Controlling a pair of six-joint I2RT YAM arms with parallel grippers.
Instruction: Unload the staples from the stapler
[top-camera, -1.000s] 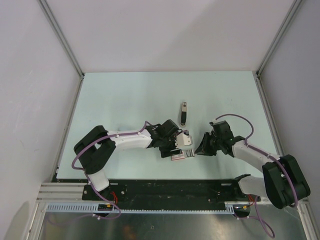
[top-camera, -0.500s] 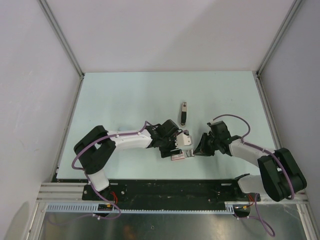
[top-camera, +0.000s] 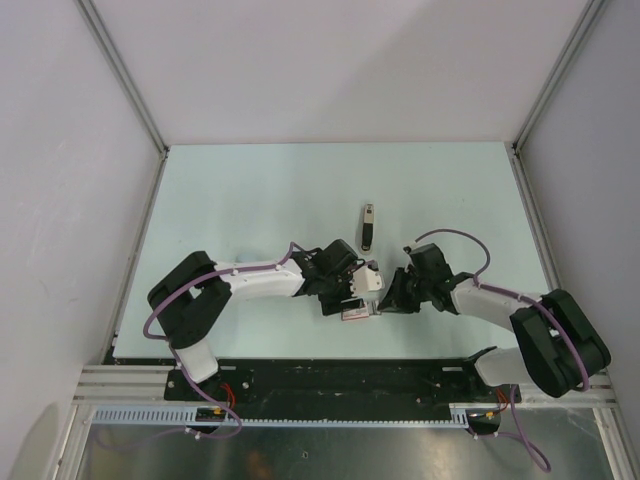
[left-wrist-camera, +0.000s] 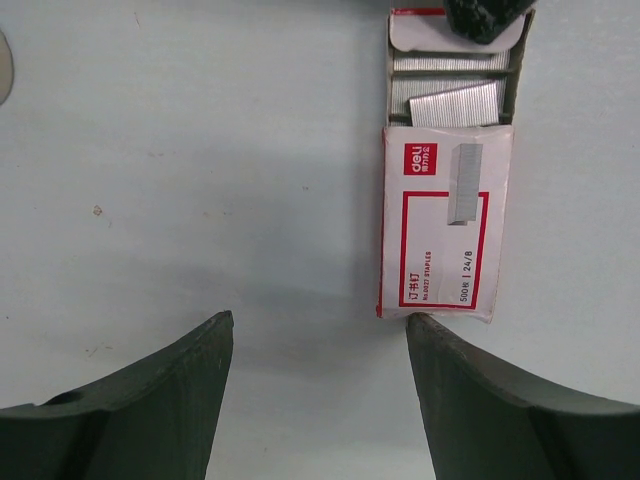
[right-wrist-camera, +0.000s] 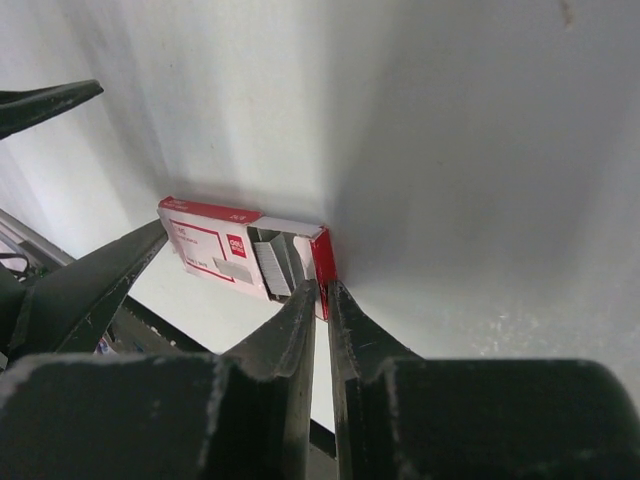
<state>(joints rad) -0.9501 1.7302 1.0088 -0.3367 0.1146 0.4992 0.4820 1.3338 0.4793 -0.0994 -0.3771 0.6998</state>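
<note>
The slim black stapler (top-camera: 368, 227) lies alone on the table, beyond both grippers; no staples from it show. A white-and-red staple box (left-wrist-camera: 445, 225) lies between the grippers, its tray slid out with silvery staple strips (left-wrist-camera: 455, 103) showing. My left gripper (left-wrist-camera: 320, 325) is open and empty, and its right fingertip (left-wrist-camera: 425, 325) touches the box's near end. My right gripper (right-wrist-camera: 322, 288) is shut on the red end flap (right-wrist-camera: 322, 255) of the tray. In the top view the left gripper (top-camera: 352, 292) and the right gripper (top-camera: 384, 305) flank the box (top-camera: 358, 311).
The table's black front rail (top-camera: 350, 375) runs in front of the box. The grey side walls (top-camera: 130, 110) stand far from the grippers. The left fingers (right-wrist-camera: 95, 285) show at the left of the right wrist view.
My right gripper has moved left, pushing the tray further into the staple box. The left arm, the box and the stapler have not moved.
</note>
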